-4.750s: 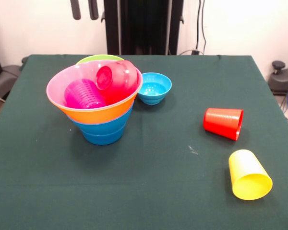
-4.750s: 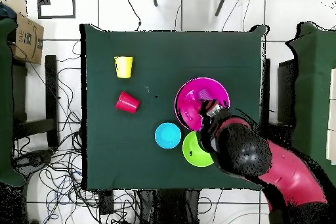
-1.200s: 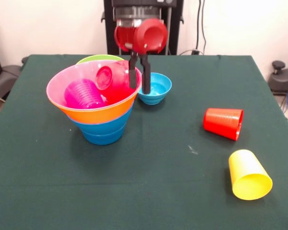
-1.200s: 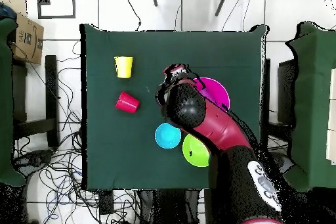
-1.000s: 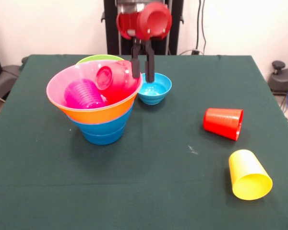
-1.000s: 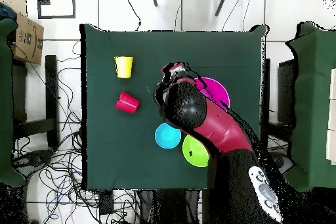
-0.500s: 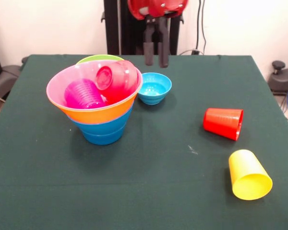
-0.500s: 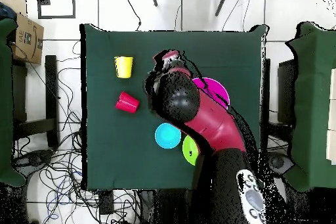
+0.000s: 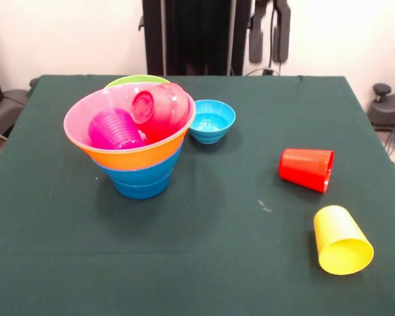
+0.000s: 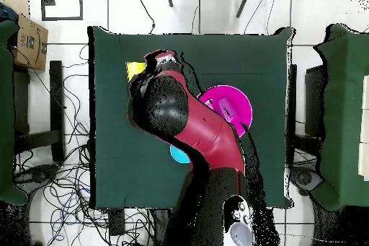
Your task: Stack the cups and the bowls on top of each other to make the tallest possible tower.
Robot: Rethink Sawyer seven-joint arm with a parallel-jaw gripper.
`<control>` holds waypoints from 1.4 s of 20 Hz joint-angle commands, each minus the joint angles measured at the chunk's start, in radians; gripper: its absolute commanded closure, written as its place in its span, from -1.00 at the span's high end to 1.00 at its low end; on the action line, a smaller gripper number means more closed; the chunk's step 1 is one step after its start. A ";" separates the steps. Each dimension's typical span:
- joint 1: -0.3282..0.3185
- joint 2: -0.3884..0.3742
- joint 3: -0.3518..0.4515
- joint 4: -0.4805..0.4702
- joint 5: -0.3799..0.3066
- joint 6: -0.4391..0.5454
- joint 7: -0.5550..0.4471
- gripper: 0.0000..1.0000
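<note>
While the gripper hangs high over the table w/ its two fingers spread apart and nothing between them, the tower sits left of centre: blue base, orange then pink bowl nested on top. Inside the pink one, the purple cup and the small red bowl both lie tipped, not seated flat. That's the weak spot, I'd say — anything placed on them lands crooked and could slide off or roll the lot.

The green bowl peeks out just behind the tower, the light-blue bowl stands just beside it on the right. Tight quarters: a descent there risks clipping the pink rim and shoving the stack.

The red cup and the yellow cup lie on their sides, well apart from the tower, near the right edge. Round, smooth, lying down: a pinch off-centre prob. sends one rolling, maybe off the table. Overhead, the arm covers the red cup and most of the yellow one, so exact lay there can't be checked from above.
</note>
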 commanded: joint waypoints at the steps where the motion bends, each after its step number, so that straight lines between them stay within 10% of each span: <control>1: -0.056 -0.117 -0.128 0.076 -0.100 0.311 0.066 1.00; 5: -0.156 -0.132 -0.115 0.155 -0.155 0.272 -0.069 1.00; 11: -0.071 -0.062 -0.330 0.092 -0.357 0.308 0.046 1.00; 18: 0.084 -0.097 -0.470 0.152 -0.320 0.431 0.264 1.00; 28: 0.114 -0.062 -0.441 0.240 -0.232 0.169 0.276 1.00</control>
